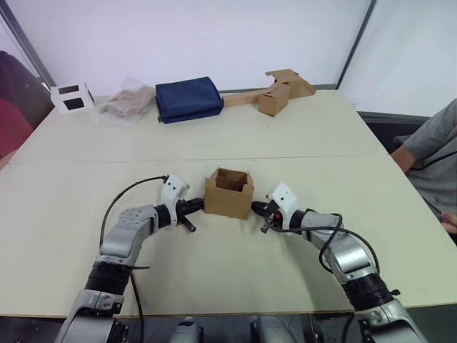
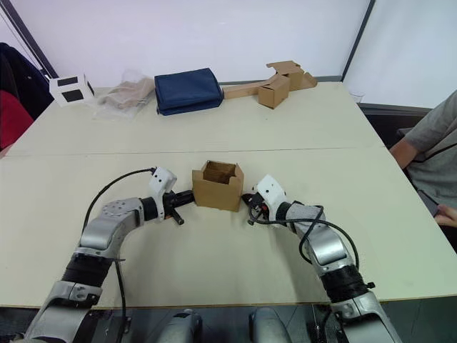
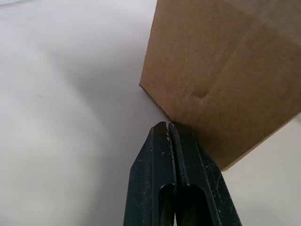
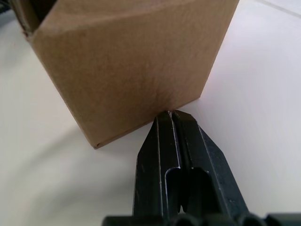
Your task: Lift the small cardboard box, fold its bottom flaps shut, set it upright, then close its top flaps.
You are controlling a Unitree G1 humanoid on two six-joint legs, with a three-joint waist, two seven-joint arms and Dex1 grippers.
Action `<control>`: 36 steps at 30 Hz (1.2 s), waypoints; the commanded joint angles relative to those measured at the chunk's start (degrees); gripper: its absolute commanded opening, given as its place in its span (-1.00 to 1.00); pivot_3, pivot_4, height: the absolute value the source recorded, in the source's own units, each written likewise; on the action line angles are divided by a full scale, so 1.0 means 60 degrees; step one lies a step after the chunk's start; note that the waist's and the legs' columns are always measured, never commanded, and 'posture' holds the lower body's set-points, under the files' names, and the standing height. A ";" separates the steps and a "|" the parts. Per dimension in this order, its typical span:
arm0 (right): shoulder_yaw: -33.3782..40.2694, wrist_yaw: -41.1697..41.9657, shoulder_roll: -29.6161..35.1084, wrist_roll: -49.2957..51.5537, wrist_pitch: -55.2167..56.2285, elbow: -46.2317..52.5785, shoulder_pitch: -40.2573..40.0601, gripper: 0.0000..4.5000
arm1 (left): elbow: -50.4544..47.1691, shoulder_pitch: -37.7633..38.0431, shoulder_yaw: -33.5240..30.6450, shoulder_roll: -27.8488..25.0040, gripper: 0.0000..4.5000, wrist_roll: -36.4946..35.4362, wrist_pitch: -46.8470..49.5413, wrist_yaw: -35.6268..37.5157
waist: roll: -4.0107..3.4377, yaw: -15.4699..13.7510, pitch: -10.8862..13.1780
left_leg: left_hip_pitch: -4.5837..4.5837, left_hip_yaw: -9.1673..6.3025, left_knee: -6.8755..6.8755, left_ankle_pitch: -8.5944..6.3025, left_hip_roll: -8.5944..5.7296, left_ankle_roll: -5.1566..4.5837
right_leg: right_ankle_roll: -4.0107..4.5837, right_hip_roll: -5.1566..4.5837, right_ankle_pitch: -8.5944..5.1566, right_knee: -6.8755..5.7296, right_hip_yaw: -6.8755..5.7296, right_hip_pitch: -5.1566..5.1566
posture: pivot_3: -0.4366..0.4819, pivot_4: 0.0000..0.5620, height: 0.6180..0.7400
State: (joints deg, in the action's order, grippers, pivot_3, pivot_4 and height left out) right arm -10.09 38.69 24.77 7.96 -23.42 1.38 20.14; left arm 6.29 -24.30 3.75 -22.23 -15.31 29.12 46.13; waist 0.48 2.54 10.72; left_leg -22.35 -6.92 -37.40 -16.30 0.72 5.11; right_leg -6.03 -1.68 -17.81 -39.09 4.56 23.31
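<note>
Closed hands (image 1: 201, 206) (image 1: 255, 209) flanking upright box (image 1: 228, 194)

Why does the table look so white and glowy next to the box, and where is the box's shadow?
Left wrist view: the table washes out pale beside the small cardboard box. Right wrist view: a soft grey shadow lies along the box's base. Left eye view: only a faint shadow under the box, even light.

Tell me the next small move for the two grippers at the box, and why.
Probably raise both grippers toward the top flaps and start folding them in. The small cardboard box stands upright on the table, top open, while the left gripper and right gripper sit shut against its lower sides.
</note>
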 commanded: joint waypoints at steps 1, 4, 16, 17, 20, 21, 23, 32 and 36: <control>0.0090 0.0236 0.0192 0.0156 -0.0116 0.0661 -0.0283 -1.00 | -0.0900 0.0278 0.0411 0.0084 -0.99 -0.0250 0.0436 0.0175 | 0.0000 0.0002 0.0000 | 0.0002 0.0000 0.0000 0.0000 0.0000 0.0000 | 0.0000 0.0000 0.0000 0.0000 0.0000 -0.0002 | -0.05 -0.47 1.00; 0.0241 0.0235 0.0369 0.0099 -0.0120 0.0721 -0.0466 -1.00 | -0.1142 0.0511 0.0491 0.0011 -0.99 -0.0178 0.0570 0.0154 | 0.0000 -0.0007 -0.0001 | 0.0010 0.0000 0.0001 0.0000 0.0000 0.0000 | 0.0000 0.0000 0.0000 0.0001 0.0000 -0.0013 | -0.05 -0.47 1.00; 0.0260 0.0149 0.0701 -0.0438 0.0462 0.0520 -0.0427 -1.00 | -0.0785 0.0403 0.0421 -0.0473 -0.99 -0.0043 0.0380 0.0369 | -0.0001 -0.0001 -0.0004 | 0.0019 0.0000 0.0002 0.0000 0.0000 -0.0001 | 0.0000 0.0001 0.0000 0.0004 0.0000 -0.0024 | -0.05 -0.47 1.00; 0.0265 0.0129 0.0699 -0.0475 0.0506 0.0506 -0.0420 -1.00 | -0.0701 0.0338 0.0432 -0.0617 -0.99 0.0021 0.0269 0.0492 | -0.0001 0.0000 -0.0004 | 0.0020 0.0000 0.0002 0.0000 0.0000 -0.0001 | 0.0000 0.0002 0.0000 0.0005 0.0000 -0.0024 | -0.05 -0.47 1.00; 0.0315 0.0224 0.0995 -0.0712 0.0815 0.0491 -0.0326 -1.00 | -0.0293 -0.0023 0.0100 -0.1144 -0.99 -0.0141 0.0193 0.0991 | -0.0001 0.0004 -0.0004 | 0.0023 0.0000 0.0006 0.0000 0.0001 -0.0001 | 0.0000 0.0004 -0.0001 0.0004 0.0000 -0.0023 | -0.05 -0.47 1.00; 0.0357 0.0278 0.1104 -0.0753 0.0894 0.0502 -0.0305 -1.00 | -0.0198 -0.0100 0.0029 -0.1257 -0.99 -0.0197 0.0179 0.1107 | -0.0002 0.0004 -0.0004 | 0.0024 0.0001 0.0007 0.0000 0.0001 -0.0001 | 0.0001 0.0005 -0.0001 0.0005 0.0000 -0.0023 | -0.05 -0.47 1.00; 0.0614 0.0465 0.1362 -0.0573 0.0905 0.0617 -0.0230 -1.00 | -0.0210 -0.0363 -0.0183 -0.1494 -0.99 -0.0511 0.0391 0.1402 | -0.0002 0.0005 -0.0003 | 0.0023 0.0001 0.0008 0.0000 0.0000 -0.0001 | 0.0001 0.0004 -0.0001 0.0006 -0.0001 -0.0022 | -0.05 -0.47 1.00; 0.2061 0.1589 0.2007 0.1596 -0.0648 0.1528 0.0926 -1.00 | -0.0739 -0.2095 -0.0227 -0.2279 -0.99 -0.1587 0.1463 0.2757 | 0.0000 0.0015 0.0005 | 0.0013 -0.0002 0.0012 0.0000 0.0002 -0.0001 | 0.0000 0.0005 -0.0001 0.0017 -0.0005 -0.0021 | -0.05 -0.47 1.00; 0.1960 0.1535 0.1814 0.1932 -0.1066 0.1616 0.1522 -1.00 | -0.0155 -0.2742 0.0042 -0.2004 -0.99 -0.1327 0.1022 0.2811 | 0.0000 0.0021 0.0005 | 0.0016 -0.0002 0.0013 0.0000 0.0004 -0.0001 | 0.0000 0.0009 -0.0001 0.0015 -0.0004 -0.0020 | -0.05 -0.47 1.00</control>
State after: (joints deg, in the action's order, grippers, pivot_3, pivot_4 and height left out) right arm 0.98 47.86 36.18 18.00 -29.37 8.95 27.70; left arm 4.83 -38.90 3.87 -34.32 -24.02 37.12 62.61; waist 0.48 2.66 10.75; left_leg -22.25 -6.93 -37.33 -16.30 0.75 5.10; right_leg -6.03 -1.63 -17.82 -39.00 4.54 23.19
